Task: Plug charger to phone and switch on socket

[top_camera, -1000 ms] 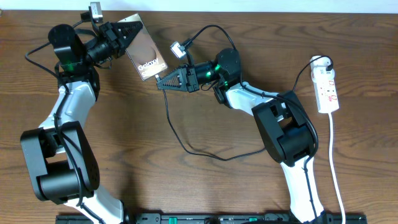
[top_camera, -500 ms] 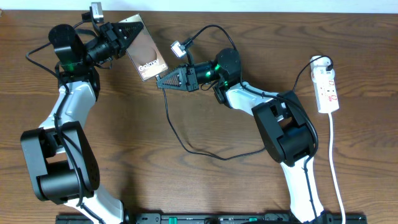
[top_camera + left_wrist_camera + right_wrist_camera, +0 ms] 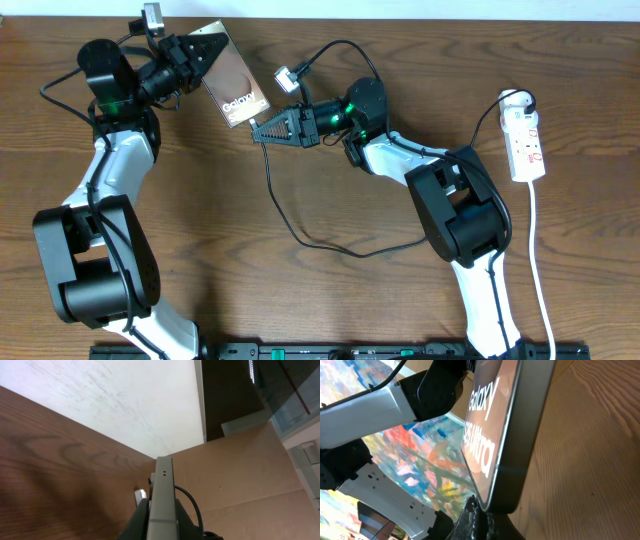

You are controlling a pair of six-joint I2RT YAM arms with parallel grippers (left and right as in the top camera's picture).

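Note:
My left gripper (image 3: 200,58) is shut on the brown phone (image 3: 233,88) and holds it broad side up in the air at the back left; in the left wrist view its thin grey edge (image 3: 162,492) sticks up between my jaws (image 3: 162,527). My right gripper (image 3: 262,130) is shut on the plug tip of the charger cable (image 3: 285,215), just below the phone's lower end. In the right wrist view the tip between my jaws (image 3: 480,519) touches the phone's bottom edge (image 3: 512,460). The white adapter (image 3: 514,99) sits in the socket (image 3: 528,148) at the far right.
The black cable loops over the wooden table (image 3: 250,290) between the arms and runs under my right arm toward the socket. The socket's white lead (image 3: 540,260) runs to the front edge. A white wall borders the table's far edge (image 3: 110,400).
The phone has not moved. My right gripper with the plug tip has barely moved.

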